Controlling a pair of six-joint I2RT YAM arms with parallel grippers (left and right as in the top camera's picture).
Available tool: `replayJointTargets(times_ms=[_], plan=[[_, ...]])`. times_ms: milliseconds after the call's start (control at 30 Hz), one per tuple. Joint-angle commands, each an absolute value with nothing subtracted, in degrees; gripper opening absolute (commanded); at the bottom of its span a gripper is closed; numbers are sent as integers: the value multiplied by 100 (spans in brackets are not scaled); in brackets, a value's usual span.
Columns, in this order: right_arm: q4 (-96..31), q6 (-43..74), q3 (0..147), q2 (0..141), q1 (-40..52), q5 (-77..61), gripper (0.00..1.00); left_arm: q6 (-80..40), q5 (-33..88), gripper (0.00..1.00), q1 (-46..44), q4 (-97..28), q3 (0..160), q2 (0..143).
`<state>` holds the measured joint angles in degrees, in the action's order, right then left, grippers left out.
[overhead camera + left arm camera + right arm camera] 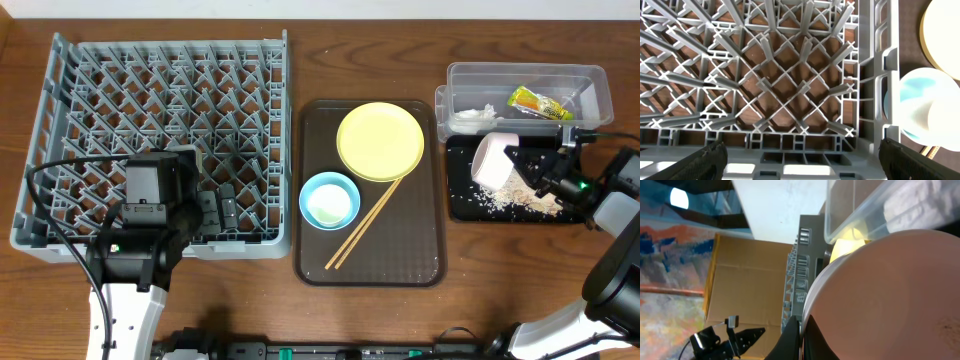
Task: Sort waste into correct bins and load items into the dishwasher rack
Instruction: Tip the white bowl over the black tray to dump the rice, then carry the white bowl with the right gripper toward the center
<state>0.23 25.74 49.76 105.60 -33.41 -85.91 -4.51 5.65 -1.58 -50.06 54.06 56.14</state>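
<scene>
My right gripper (527, 166) is shut on the rim of a white bowl (492, 160), holding it tilted on its side over the black tray (458, 203). Rice-like scraps (515, 196) lie in that tray. In the right wrist view the fingers (801, 330) pinch the bowl's wall (890, 290). The clear tub (592, 78) holds the yellow-green wrapper (538, 102) and the white tissue (475, 115). My left gripper (215, 210) is open and empty over the front right of the grey rack (160, 100); its fingers (801, 157) show spread wide above the rack (790, 90).
A dark brown tray (420, 255) in the middle holds the yellow plate (380, 140), the light blue bowl (330, 200) with something white inside, and two chopsticks (365, 222). The bowl (915, 100) and plate (945, 30) also show at the right of the left wrist view.
</scene>
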Motion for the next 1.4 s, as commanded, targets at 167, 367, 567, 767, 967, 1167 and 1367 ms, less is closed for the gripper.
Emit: replayJointTargets(times_ms=[167, 367, 567, 767, 967, 1167, 1367], plan=[[504, 3234, 5052, 10597, -3507, -8838, 1, -502, 578, 98, -130, -5059, 5518, 5612], [895, 3612, 5054, 10597, -3522, -8910, 1, -499, 578, 98, -130, -5070, 5518, 5612], [1066, 3789, 5052, 10597, -3522, -8921, 1, -499, 578, 98, -130, -5072, 5520, 5612], [1092, 3787, 5052, 10597, -3509, -8923, 1, -502, 578, 98, -130, -5061, 5518, 5612], [1057, 3793, 5052, 10567, -3284, -8930, 1, -499, 578, 98, -130, -5052, 5520, 5612], [1118, 3804, 5052, 9880, -2613, -8941, 1, -499, 578, 98, -130, -5052, 5520, 5612], [1234, 3990, 5052, 8919, -1798, -8792, 1, -502, 578, 98, -130, -5052, 5520, 5612]])
